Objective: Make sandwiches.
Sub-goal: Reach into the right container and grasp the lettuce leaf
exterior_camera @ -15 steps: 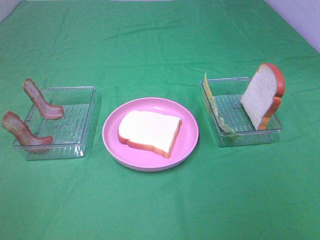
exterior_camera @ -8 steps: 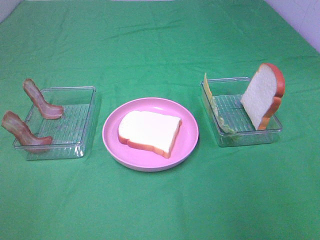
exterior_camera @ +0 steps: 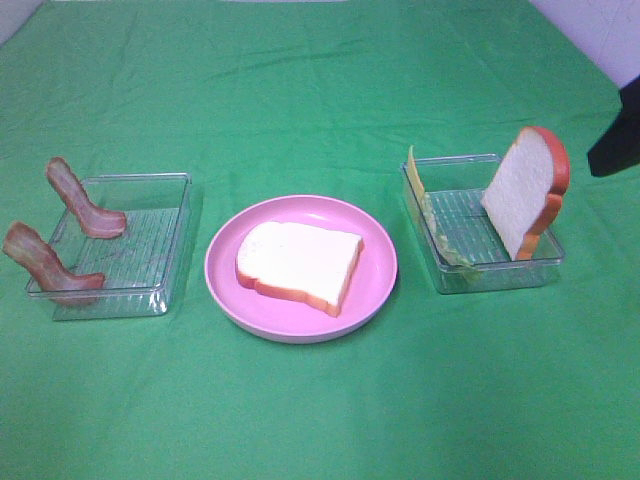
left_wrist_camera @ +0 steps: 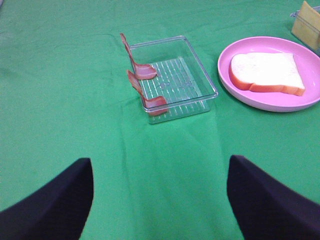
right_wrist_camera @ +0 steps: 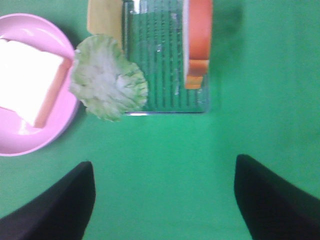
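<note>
One white bread slice [exterior_camera: 300, 263] with orange-brown crust lies flat on the pink plate [exterior_camera: 228, 290] in the middle. A second bread slice [exterior_camera: 525, 190] leans upright in the right clear tray [exterior_camera: 480, 275], beside a pale-green lettuce leaf [right_wrist_camera: 107, 82] and yellow cheese [right_wrist_camera: 104, 20]. Two bacon strips [exterior_camera: 80, 200] [exterior_camera: 45, 265] stand against the left tray [exterior_camera: 165, 250]. My left gripper [left_wrist_camera: 160, 200] is open over bare cloth, short of the bacon [left_wrist_camera: 142, 70]. My right gripper [right_wrist_camera: 162, 200] is open, short of the right tray [right_wrist_camera: 160, 65], holding nothing.
Green cloth covers the whole table. A dark part of my right arm [exterior_camera: 618, 140] shows at the right edge of the exterior view, beyond the right tray. A pale wall strip runs along the far right corner.
A dark part of my right arm has come into the exterior view at the right edge. The food and trays have not moved.
</note>
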### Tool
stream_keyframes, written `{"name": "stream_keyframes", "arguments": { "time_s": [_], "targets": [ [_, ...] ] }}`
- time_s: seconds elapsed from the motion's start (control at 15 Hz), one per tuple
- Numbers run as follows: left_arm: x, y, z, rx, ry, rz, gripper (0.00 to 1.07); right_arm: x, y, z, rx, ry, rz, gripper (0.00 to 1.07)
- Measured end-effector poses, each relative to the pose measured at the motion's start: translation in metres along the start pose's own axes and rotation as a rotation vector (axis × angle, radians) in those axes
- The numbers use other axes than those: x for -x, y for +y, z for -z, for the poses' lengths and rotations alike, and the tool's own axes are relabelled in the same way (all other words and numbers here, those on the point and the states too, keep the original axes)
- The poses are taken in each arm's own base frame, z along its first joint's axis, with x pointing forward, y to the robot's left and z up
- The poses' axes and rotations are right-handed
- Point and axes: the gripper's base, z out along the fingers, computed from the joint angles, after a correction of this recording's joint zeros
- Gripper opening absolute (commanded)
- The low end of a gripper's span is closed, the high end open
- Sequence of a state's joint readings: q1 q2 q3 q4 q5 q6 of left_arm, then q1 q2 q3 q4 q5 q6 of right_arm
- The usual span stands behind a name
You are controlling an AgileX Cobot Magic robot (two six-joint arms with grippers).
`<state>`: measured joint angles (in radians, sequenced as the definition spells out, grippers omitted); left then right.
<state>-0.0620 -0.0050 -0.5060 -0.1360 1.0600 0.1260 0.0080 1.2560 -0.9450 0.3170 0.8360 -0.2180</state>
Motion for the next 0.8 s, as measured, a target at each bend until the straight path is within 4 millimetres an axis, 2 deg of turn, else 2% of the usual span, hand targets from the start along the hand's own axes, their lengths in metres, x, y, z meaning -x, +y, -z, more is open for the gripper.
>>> {"name": "stream_keyframes", "arguments": {
  "time_s": [0.13,0.27,0.47,0.53,0.67,0.73,0.8],
  "targets": [
    [0.000,0.000,0.000,0.000,-0.001,0.000,0.71,0.026,0.010,-0.007,0.065,0.064,0.043,0.72],
    [0.000,0.000,0.000,-0.001,-0.001,0.000,0.71,0.043,0.038,-0.018,0.101,0.111,0.136,0.72],
    [0.000,0.000,0.000,-0.001,-0.001,0.000,0.71,0.058,0.080,-0.044,0.139,0.183,0.161,0.72],
    [0.000,0.000,0.000,-0.001,-0.001,0.000,0.71,0.061,0.084,-0.048,0.141,0.191,0.155,0.72],
    [0.000,0.000,0.000,-0.001,-0.001,0.000,0.71,0.072,0.093,-0.070,0.136,0.251,0.080,0.72],
    [0.000,0.000,0.000,-0.001,-0.001,0.000,0.71,0.075,0.093,-0.083,0.128,0.287,0.058,0.72],
    [0.000,0.000,0.000,-0.001,-0.001,0.000,0.71,0.082,0.091,-0.108,0.113,0.336,0.054,0.72]
  ]
}}
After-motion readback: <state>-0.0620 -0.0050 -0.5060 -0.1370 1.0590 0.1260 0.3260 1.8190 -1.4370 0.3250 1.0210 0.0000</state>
